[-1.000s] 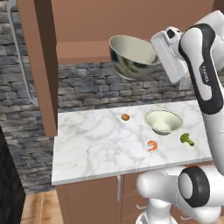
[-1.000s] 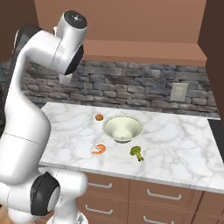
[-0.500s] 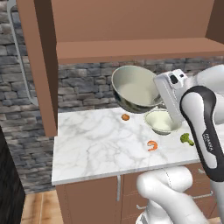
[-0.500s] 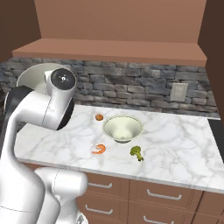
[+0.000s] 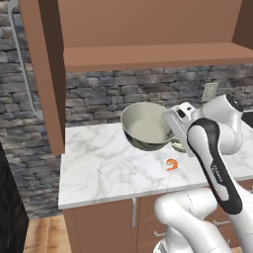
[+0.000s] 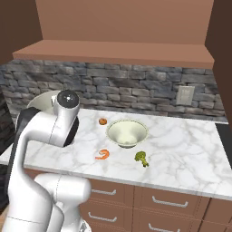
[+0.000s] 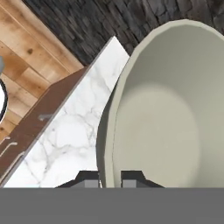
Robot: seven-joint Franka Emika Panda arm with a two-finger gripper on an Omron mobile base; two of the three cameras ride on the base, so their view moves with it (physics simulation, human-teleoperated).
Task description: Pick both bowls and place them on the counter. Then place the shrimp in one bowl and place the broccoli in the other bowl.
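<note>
Grey-green bowl (image 5: 145, 126) in pincer (image 7: 110, 178)

White, glossy, rounded arm (image 5: 212, 158) links with dark grey bands along the joints. Round dark cap with a lighter centre on one joint housing (image 6: 67, 99). Small dark lettering down the forearm, too small to read. Boxy white hand (image 5: 179, 121) with small dark marks on its face.

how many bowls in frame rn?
2. The large grey-green bowl is pinched by its rim in the gripper, tilted above the left part of the counter. The small cream-green bowl sits on the counter near the middle.
</note>
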